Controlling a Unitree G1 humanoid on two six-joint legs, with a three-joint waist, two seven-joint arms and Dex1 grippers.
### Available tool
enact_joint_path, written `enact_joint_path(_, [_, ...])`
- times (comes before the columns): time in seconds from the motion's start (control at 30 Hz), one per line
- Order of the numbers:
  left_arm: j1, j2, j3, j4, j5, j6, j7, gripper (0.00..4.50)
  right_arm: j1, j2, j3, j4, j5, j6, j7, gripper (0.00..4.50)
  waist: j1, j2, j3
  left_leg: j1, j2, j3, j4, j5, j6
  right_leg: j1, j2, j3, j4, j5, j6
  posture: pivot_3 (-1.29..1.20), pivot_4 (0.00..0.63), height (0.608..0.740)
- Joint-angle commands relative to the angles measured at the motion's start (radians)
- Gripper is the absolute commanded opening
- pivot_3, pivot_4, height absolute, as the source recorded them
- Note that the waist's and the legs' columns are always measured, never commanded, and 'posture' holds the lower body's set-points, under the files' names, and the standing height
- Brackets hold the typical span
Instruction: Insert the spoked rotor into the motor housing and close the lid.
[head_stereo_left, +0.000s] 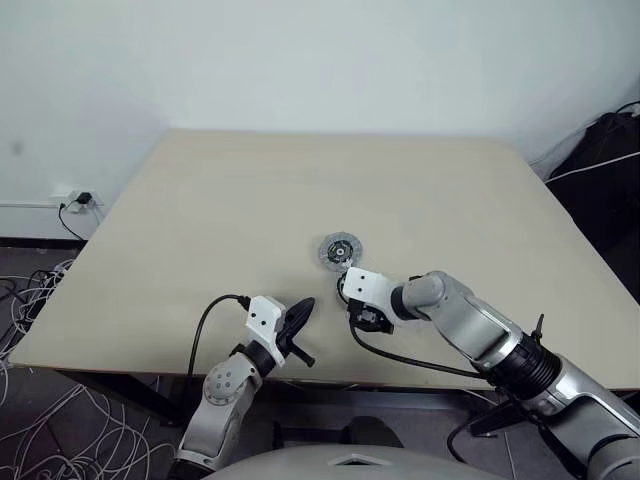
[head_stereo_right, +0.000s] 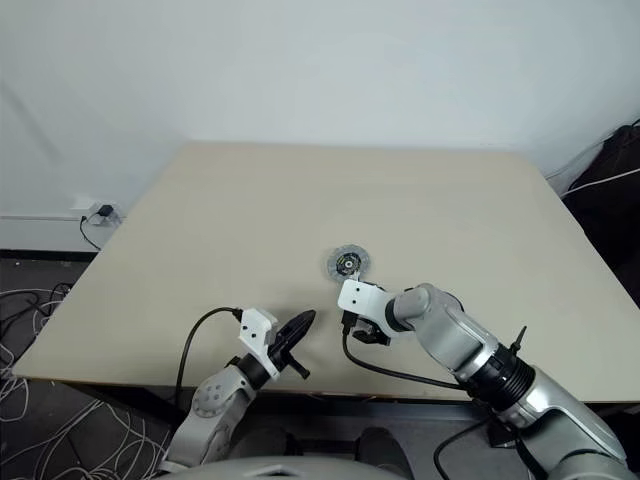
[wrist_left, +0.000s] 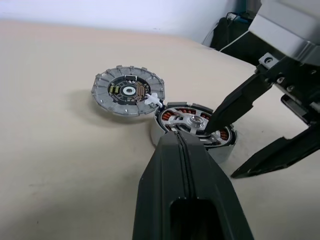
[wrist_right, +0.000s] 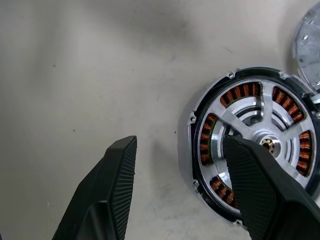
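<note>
The beige worktop (head_stereo_left: 250, 210) filled the middle of the head views. Near its centre, a little toward the lower edge, lay the lid (head_stereo_left: 339, 250), ribbed face with dark centre turned up. Just below it in the frame sat the motor housing (wrist_right: 200, 165), largely hidden in the head views by the right arm's wrist. In the right wrist view the rotor (wrist_right: 262, 135) lay inside the housing, silver spokes and hub on top with copper windings showing between them. In the left wrist view the lid lay just beside the housing, their rims touching or nearly so.

The right end effector (wrist_right: 180, 185) pointed down with its jaws spread: one finger (wrist_right: 255, 190) was over the rotor's face near the hub, the other (wrist_right: 112, 190) over bare worktop outside the housing. It gripped nothing.

The left end effector (head_stereo_left: 298, 322), at the lower centre-left near the worktop's front edge, was closed and empty, pointing toward the housing.
</note>
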Motion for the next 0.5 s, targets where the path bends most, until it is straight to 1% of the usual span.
enact_joint_path(0.03, [-0.015,-0.010,0.000,-0.020,-0.002,-0.019,-0.002,0.00,-0.025,0.010,-0.008,0.022,-0.022,-0.021,0.010,2.31,0.000,0.000,0.000,0.000,0.000,0.000,0.000,0.000,0.000,0.000,0.000,0.000,0.000,0.000,0.000,0.00,0.000,0.740])
enact_joint_path(0.1, [-0.014,-0.011,-0.001,-0.023,-0.001,-0.018,0.001,0.00,-0.027,0.015,-0.008,0.032,-0.029,-0.024,0.014,1.64,-0.001,0.000,0.000,0.000,0.000,0.000,0.000,0.000,0.000,0.000,0.000,0.000,0.000,0.000,0.000,0.00,0.000,0.740])
enact_joint_path(0.13, [-0.012,-0.012,-0.001,-0.025,-0.001,-0.018,0.003,0.00,-0.027,0.018,-0.010,0.035,-0.032,-0.024,0.015,1.38,-0.001,0.000,0.000,0.000,0.000,0.000,-0.001,0.000,0.000,0.000,0.000,0.000,0.000,0.000,0.000,0.00,0.000,0.740])
enact_joint_path(0.17, [-0.011,-0.012,-0.002,-0.027,0.000,-0.018,0.004,0.00,-0.028,0.021,-0.011,0.038,-0.034,-0.024,0.016,1.00,0.000,0.000,0.000,0.000,0.000,0.000,-0.001,0.000,0.000,0.000,-0.001,0.000,0.000,0.000,0.000,0.00,0.000,0.740])
enact_joint_path(0.27, [-0.009,-0.014,-0.004,-0.032,0.001,-0.016,0.006,0.00,-0.028,0.028,-0.015,0.046,-0.042,-0.024,0.018,0.03,-0.001,0.001,-0.001,0.000,0.000,0.000,-0.001,0.000,0.000,0.000,-0.001,-0.001,0.000,0.000,-0.001,0.00,0.000,0.740])
enact_joint_path(0.5, [-0.008,-0.014,-0.004,-0.036,0.000,-0.013,0.007,0.00,-0.016,0.038,-0.035,0.030,-0.038,-0.001,0.018,0.01,-0.001,0.001,-0.001,0.000,-0.002,0.000,-0.001,0.000,0.000,0.000,-0.004,-0.002,0.000,0.000,-0.001,0.00,0.000,0.740])
